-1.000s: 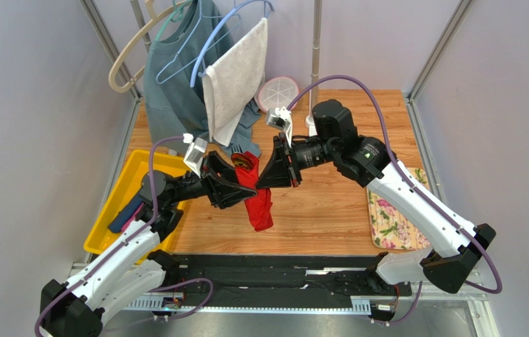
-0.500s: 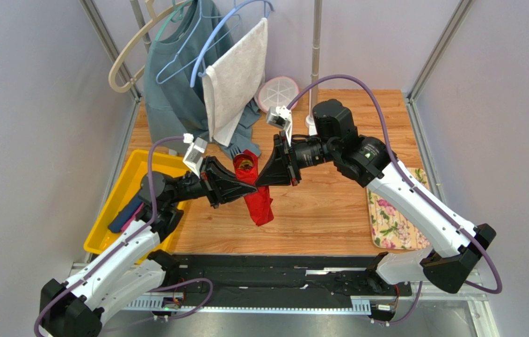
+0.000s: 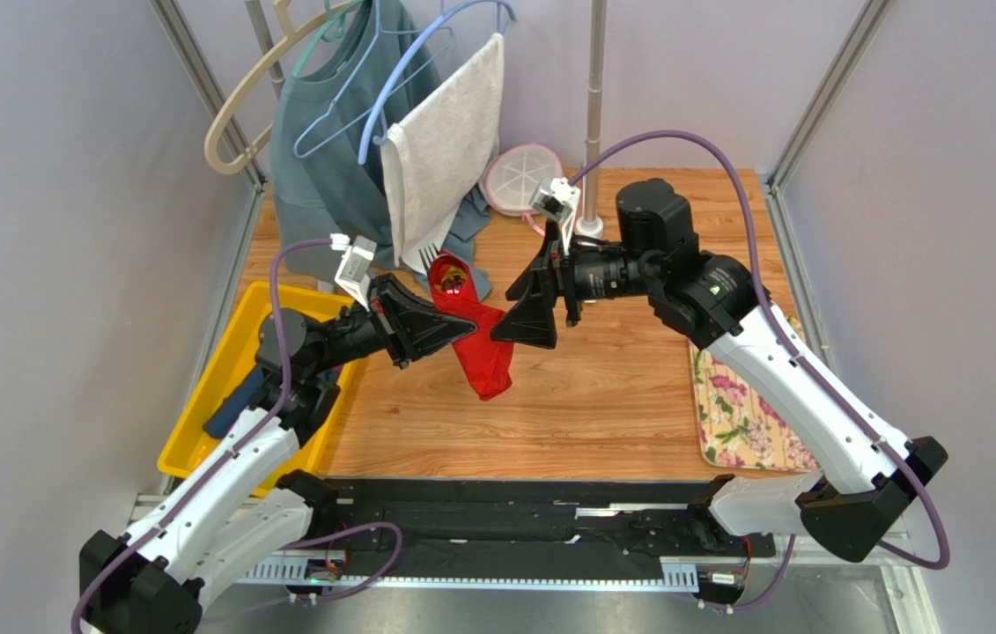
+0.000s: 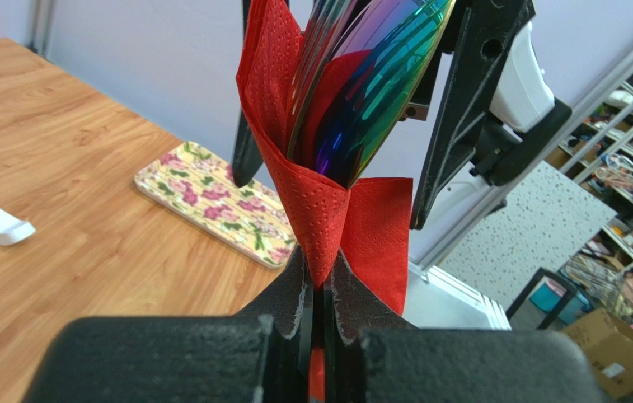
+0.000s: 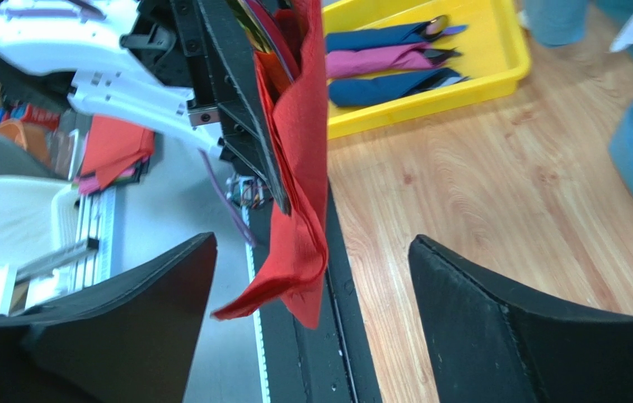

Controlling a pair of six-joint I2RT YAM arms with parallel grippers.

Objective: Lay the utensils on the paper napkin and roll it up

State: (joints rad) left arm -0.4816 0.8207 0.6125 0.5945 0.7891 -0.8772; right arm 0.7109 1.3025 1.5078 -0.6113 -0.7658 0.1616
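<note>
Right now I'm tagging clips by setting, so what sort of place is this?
Probably a robotics lab test cell, not a home: a wooden table framed by metal posts, storage shelves of boxes beyond, and a towel hung up like a staged prop.

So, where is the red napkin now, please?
Top view: the napkin hangs above the table, pinched in the left gripper, open right gripper beside it.

utensils (image 4: 376, 88) mostly hidden inside paper napkin (image 4: 318, 210), tops cut off.
</note>
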